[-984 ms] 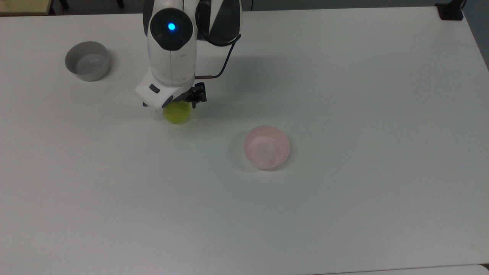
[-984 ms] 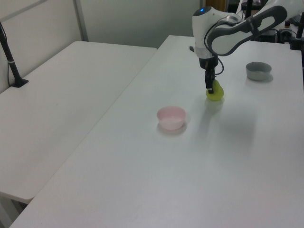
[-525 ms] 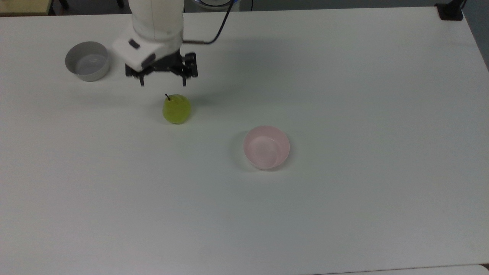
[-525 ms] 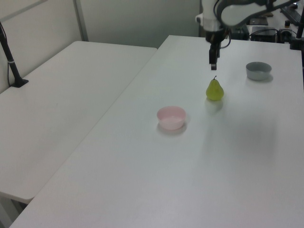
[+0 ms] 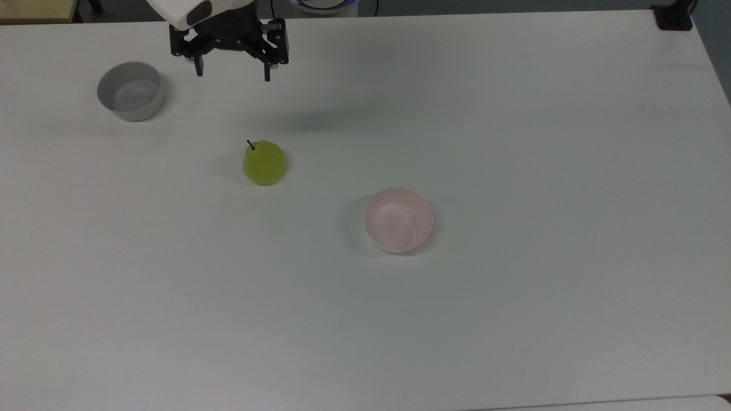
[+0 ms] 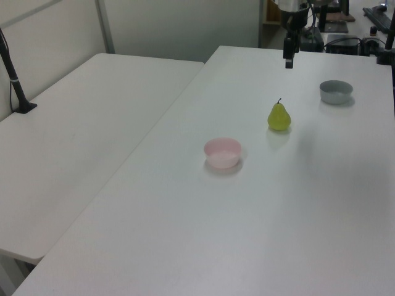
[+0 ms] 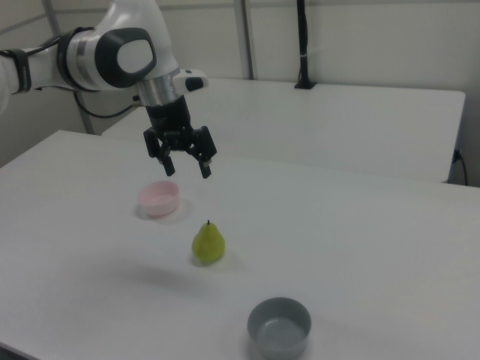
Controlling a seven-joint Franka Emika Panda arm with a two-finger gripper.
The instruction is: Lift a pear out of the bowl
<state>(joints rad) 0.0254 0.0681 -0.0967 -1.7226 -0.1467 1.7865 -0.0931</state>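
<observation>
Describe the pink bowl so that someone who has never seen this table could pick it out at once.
Start at the big white table in the top view. Three small things sit on it: a grey bowl near the top view's left, a yellow-green pear standing upright, and the pink bowl, which lies nearest the table's middle. It is empty and pale pink, unlike the grey bowl of similar size.

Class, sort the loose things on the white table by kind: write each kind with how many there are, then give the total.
Bowls: 2, the pink bowl and the grey bowl
Pears: 1, the pear standing on the table, in neither bowl
Total: 3
</observation>
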